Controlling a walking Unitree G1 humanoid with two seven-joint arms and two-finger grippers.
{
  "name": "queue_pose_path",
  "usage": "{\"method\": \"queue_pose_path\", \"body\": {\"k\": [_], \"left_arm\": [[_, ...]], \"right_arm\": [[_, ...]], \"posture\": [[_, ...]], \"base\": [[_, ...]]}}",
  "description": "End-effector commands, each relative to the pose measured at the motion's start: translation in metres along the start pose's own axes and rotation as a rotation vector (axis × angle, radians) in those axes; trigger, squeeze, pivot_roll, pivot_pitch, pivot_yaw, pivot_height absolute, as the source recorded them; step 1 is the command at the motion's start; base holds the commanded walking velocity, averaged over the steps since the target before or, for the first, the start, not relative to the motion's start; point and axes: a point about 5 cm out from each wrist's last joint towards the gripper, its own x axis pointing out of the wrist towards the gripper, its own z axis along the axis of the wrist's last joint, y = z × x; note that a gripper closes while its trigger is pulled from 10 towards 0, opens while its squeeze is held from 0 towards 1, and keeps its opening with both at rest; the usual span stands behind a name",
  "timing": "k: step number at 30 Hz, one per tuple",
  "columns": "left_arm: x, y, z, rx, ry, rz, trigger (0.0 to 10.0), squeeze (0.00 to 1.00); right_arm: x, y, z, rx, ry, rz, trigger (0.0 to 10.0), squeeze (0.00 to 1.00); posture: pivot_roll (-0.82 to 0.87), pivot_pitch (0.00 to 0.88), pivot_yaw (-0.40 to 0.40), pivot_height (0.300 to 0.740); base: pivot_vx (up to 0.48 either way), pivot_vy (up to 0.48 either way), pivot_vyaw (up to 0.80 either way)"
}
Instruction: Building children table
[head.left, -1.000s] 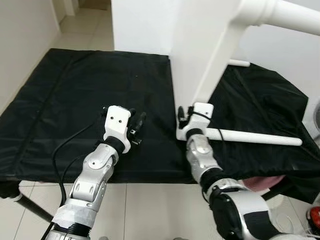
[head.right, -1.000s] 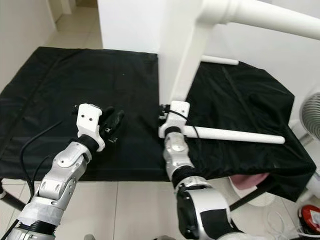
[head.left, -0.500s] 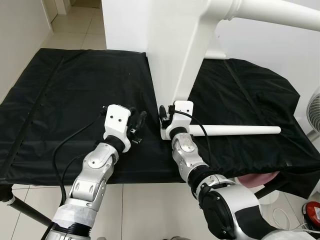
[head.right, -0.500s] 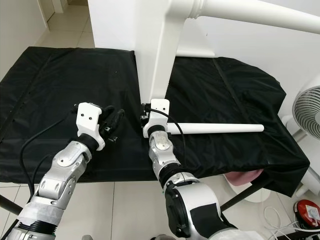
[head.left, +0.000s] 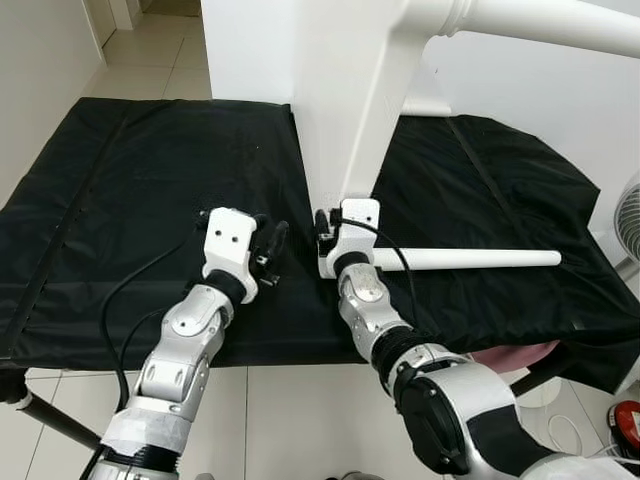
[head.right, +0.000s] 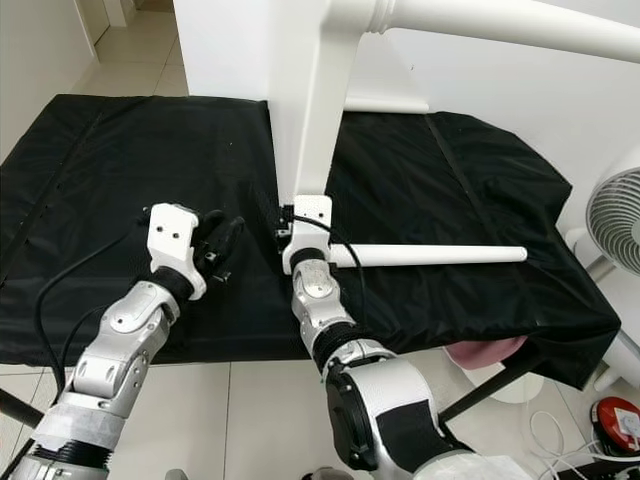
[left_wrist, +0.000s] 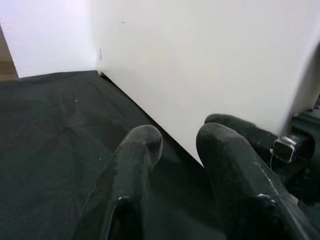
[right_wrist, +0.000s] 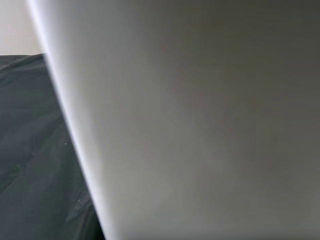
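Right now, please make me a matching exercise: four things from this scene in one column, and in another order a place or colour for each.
Things:
1. black cloth
2. white rod
3. fan
4. left gripper

Descriptions:
A. at the far right edge
B. lies flat beside the right wrist
C. covers the work surface
D. hovers left of the white table panel

Pairs: 1-C, 2-B, 3-A, 4-D
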Motion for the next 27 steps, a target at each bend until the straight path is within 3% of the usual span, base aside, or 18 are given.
{"method": "queue_pose_path", "body": {"k": [1,7,8,9,10,11,18,19,27], "left_arm": [[-0.001,-0.002,0.0,-0.01,0.005,-0.017,10.0,0.0],[-0.001,-0.004,0.003,-0.031,-0.013,-0.02,10.0,0.0],[-0.001,-0.005,0.004,-0.034,-0.016,-0.023,10.0,0.0],[-0.001,-0.006,0.004,-0.035,-0.016,-0.026,10.0,0.0],[-0.001,-0.006,0.004,-0.035,-0.016,-0.026,10.0,0.0],[-0.001,-0.006,0.004,-0.036,-0.015,-0.028,10.0,0.0],[-0.001,-0.009,0.002,-0.044,-0.007,-0.034,10.0,0.0],[-0.002,-0.01,0.001,-0.045,-0.005,-0.036,10.0,0.0],[-0.003,-0.011,0.0,-0.05,-0.002,-0.038,10.0,0.0]], "right_arm": [[-0.008,0.072,0.011,0.055,-0.022,0.193,0.0,0.0],[-0.01,0.078,0.012,0.059,-0.033,0.207,0.0,0.0],[-0.01,0.077,0.01,0.058,-0.027,0.208,10.0,0.0],[-0.011,0.075,0.008,0.054,-0.026,0.207,10.0,0.14],[-0.011,0.075,0.008,0.054,-0.026,0.207,10.0,0.14],[-0.011,0.073,0.007,0.05,-0.027,0.205,10.0,1.0],[-0.012,0.062,0.005,0.016,-0.055,0.189,10.0,1.0],[-0.013,0.059,0.004,0.006,-0.063,0.19,10.0,0.0],[-0.016,0.046,0.0,-0.014,-0.104,0.192,10.0,0.0]], "posture": [[0.05,0.0,-0.049,0.74],[0.05,0.0,-0.051,0.74],[0.04,0.0,-0.053,0.74],[0.04,0.0,-0.052,0.74],[0.04,0.0,-0.052,0.74],[0.04,0.0,-0.053,0.74],[0.04,0.0,-0.052,0.74],[0.04,0.0,-0.053,0.74],[0.04,0.0,-0.058,0.74]], "base": [[0.0,0.0,0.0],[0.0,0.0,0.0],[0.0,0.0,0.0],[0.0,0.0,0.0],[0.0,0.0,0.0],[0.0,0.0,0.0],[0.0,0.0,0.0],[0.0,0.0,0.0],[0.0,0.0,0.0]]}}
